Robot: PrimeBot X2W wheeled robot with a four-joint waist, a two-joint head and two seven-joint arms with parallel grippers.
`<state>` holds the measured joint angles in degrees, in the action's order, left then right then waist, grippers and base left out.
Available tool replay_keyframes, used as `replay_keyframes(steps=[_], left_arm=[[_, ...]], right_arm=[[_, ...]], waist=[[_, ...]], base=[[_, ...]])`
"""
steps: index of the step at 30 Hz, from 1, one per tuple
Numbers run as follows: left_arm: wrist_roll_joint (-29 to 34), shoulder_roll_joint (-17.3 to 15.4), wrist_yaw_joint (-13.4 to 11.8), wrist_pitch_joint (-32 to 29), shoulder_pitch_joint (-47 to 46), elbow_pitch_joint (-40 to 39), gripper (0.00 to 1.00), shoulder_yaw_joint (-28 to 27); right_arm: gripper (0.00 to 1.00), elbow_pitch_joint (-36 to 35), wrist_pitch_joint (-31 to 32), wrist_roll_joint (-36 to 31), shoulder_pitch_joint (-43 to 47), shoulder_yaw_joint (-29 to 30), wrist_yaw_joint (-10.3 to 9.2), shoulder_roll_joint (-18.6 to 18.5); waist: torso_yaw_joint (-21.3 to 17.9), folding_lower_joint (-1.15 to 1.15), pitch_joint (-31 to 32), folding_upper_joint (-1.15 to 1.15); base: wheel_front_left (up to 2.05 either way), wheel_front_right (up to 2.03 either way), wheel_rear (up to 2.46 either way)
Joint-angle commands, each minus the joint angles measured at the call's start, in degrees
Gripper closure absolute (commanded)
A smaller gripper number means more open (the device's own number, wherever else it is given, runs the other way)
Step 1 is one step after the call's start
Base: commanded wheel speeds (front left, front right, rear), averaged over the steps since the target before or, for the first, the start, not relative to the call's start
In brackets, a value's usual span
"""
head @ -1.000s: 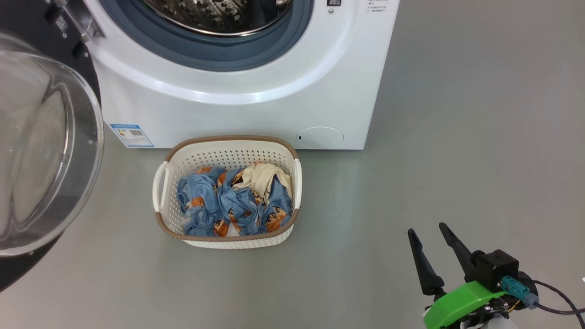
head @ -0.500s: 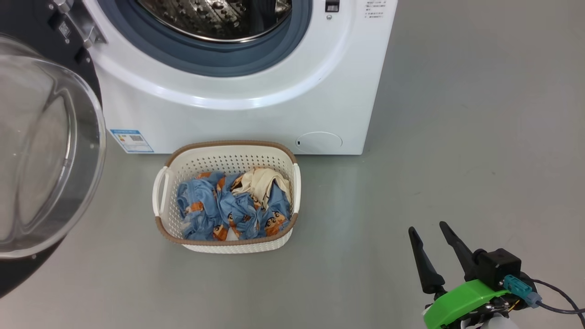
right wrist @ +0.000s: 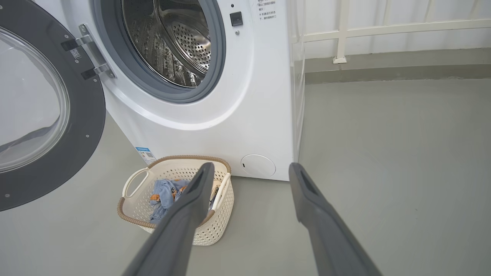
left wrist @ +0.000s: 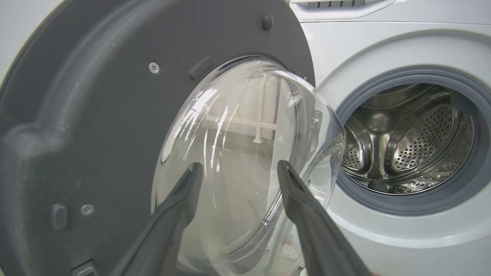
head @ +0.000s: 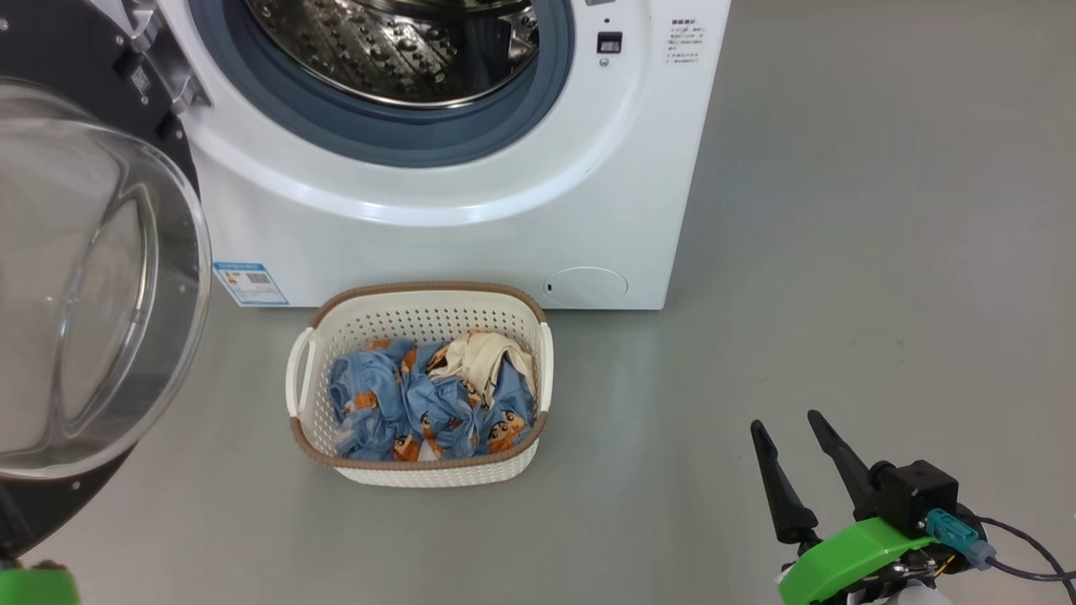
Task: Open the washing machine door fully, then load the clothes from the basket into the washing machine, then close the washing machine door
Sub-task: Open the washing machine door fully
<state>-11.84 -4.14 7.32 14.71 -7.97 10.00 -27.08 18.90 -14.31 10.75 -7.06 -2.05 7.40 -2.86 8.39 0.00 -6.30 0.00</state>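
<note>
Low at the right, the right gripper (head: 785,420) hangs over bare floor (head: 883,252) with open room all round, jaws spread and empty, fingers slanting up. The left gripper (left wrist: 238,165) points at the washing machine door (left wrist: 96,115), jaws spread with nothing between them; whether they touch the glass cannot be told. The door stands swung out to the left, its edge cut off. Beyond, the basket (head: 420,472) sits just before the washing machine (head: 504,244), with the clothes (head: 395,403) heaped inside.

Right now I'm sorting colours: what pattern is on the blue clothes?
Orange-brown cartoon figures on the clothes, clearest in the head view.
</note>
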Motion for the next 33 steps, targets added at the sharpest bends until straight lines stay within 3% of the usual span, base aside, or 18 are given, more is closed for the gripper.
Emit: replay_keyframes(steps=[1,13,23,33], left_arm=[[0.03,-1.33,0.16,0.29,0.89,-2.77,0.00,-0.39],[-0.51,0.70,0.16,0.29,7.65,-8.85,0.00,8.18],[-1.84,0.27,0.16,0.29,9.46,-9.32,0.00,16.84],[-1.39,-0.02,0.16,0.29,12.54,-9.30,0.00,18.75]], right_arm=[[0.00,-1.55,-0.69,0.27,-0.10,-1.59,0.09,-0.01],[0.00,-3.04,-0.69,0.97,0.77,-1.64,0.09,-0.01],[0.00,-5.97,-0.69,1.01,1.80,-1.45,0.09,-0.01],[0.00,-9.52,-0.69,-0.24,4.46,-1.15,0.09,-0.01]], waist=[[-0.06,0.00,0.51,0.00],[-1.76,0.00,1.46,0.00],[-5.39,0.00,0.89,0.00],[-9.51,0.00,2.45,0.00]], base=[[0.00,0.00,0.00],[0.00,0.00,0.00],[0.00,0.00,0.00],[0.00,0.00,0.00]])
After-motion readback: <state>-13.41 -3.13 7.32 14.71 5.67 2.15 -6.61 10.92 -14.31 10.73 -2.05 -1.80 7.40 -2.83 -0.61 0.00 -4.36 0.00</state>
